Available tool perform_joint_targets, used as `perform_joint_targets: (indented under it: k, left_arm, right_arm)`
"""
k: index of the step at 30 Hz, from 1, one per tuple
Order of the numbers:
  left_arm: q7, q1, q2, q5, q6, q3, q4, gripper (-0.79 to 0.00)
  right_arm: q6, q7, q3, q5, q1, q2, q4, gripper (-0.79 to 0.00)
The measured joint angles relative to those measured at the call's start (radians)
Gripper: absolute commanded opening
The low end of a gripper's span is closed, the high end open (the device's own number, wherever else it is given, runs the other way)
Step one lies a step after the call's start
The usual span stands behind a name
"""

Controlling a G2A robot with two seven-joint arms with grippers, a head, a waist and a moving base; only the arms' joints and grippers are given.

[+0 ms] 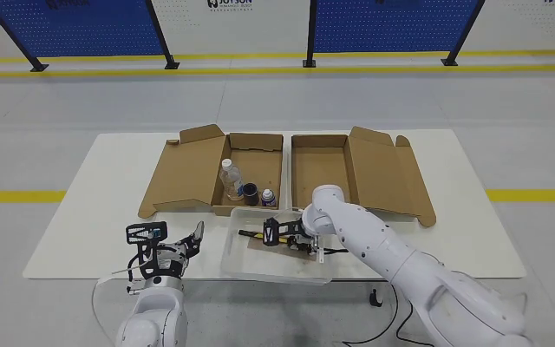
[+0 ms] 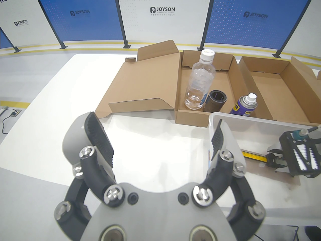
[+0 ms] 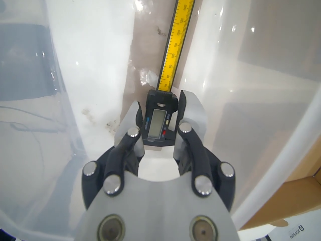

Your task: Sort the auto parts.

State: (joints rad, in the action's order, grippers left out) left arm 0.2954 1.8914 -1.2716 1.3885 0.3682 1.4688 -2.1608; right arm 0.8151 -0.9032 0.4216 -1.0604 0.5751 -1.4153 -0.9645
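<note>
We see the right gripper part open around the display head of a digital caliper, whose yellow beam runs along the bottom of the clear plastic bin at the table's near edge. Our left gripper hangs wide open and empty over the table, just beside the bin. Behind the bin, the left cardboard box holds an upright water bottle, a black cylinder touching it, and a spray can. The right cardboard box sits beside it.
</note>
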Motion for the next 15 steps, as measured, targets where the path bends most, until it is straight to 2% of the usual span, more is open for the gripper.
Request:
perform_joint_targets:
  k: [6,10,15]
  left_arm:
    - [0.000,0.000,0.000,0.000,0.000,0.000,0.000,0.000]
    - [0.000,0.000,0.000,0.000,0.000,0.000,0.000,0.000]
    - [0.000,0.000,0.000,0.000,0.000,0.000,0.000,0.000]
  right_arm:
    - [-0.001,-0.002,-0.011,0.007,-0.006,-0.017,0.027,-0.468]
    - [0.005,-0.005,-0.019,0.012,-0.011,-0.027,0.046,-0.502]
    - [0.007,-0.005,-0.025,0.017,-0.017,-0.039,0.072,-0.733]
